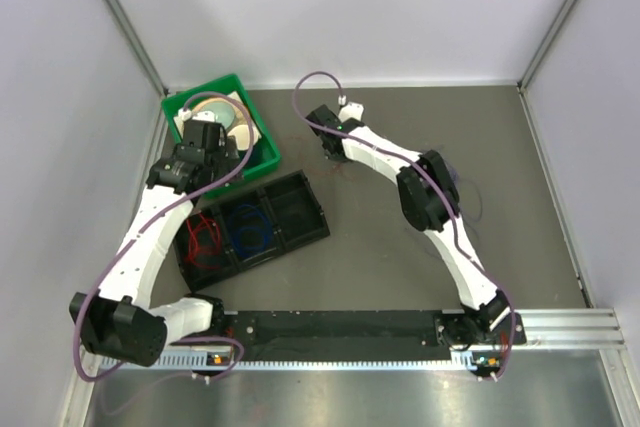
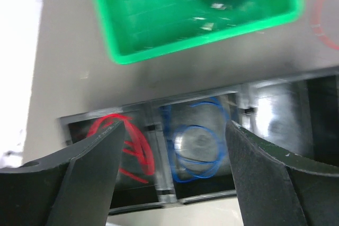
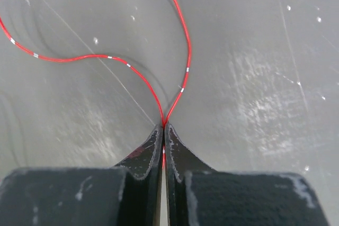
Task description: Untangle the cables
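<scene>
Grey tabletop point(image 3: 254, 51), thin red silver-banded cable loop point(image 3: 188, 46) clamped in right end effector point(image 3: 164, 130); left end effector point(image 2: 175, 128) apart.

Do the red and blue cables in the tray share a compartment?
No, the red cable and blue cable lie in adjacent compartments, a divider between them.

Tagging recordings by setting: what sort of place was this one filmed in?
Probably a lab robot cell: plain white walls on metal framing enclose a grey table, and two white arms are bolted to a rail at its near edge.
</scene>
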Available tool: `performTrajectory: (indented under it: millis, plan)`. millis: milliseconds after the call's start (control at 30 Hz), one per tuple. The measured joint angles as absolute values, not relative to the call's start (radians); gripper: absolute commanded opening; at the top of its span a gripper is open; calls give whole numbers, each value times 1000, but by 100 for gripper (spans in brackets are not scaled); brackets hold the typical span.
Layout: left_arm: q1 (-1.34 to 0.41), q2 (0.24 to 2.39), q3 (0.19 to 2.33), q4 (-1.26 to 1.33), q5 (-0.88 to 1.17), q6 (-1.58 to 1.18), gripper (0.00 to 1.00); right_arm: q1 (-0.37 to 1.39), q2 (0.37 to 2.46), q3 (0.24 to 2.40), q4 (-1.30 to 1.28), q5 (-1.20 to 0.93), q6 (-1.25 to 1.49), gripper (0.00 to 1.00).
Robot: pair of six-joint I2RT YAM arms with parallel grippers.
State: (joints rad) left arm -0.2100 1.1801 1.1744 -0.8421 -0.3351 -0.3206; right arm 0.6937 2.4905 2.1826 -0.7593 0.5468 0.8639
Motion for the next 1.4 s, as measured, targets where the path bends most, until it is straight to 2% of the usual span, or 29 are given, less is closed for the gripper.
performTrajectory:
  millis: [267, 400, 633, 800, 1100, 1400]
  plan:
    - [-210, 1223, 1151, -692, -12, -414, 82, 667, 2198, 1705, -561, 400, 799, 0]
    - [-212, 1304, 1151, -601, 159, -470, 82, 618, 2062, 1581, -489, 322, 766, 0]
    - [-224, 1401, 1152, -467, 395, -533, 82, 580, 1853, 1516, -334, 179, 706, 0]
    - [-232, 1424, 1152, -358, 503, -590, 82, 580, 1782, 1491, -219, 13, 686, 0]
    - [-232, 1424, 1152, -191, 560, -702, 81, 580, 1773, 1407, -144, -241, 667, 0]
    - [-241, 1493, 1201, -52, 541, -893, 78, 580, 1753, 1394, -107, -346, 667, 0]
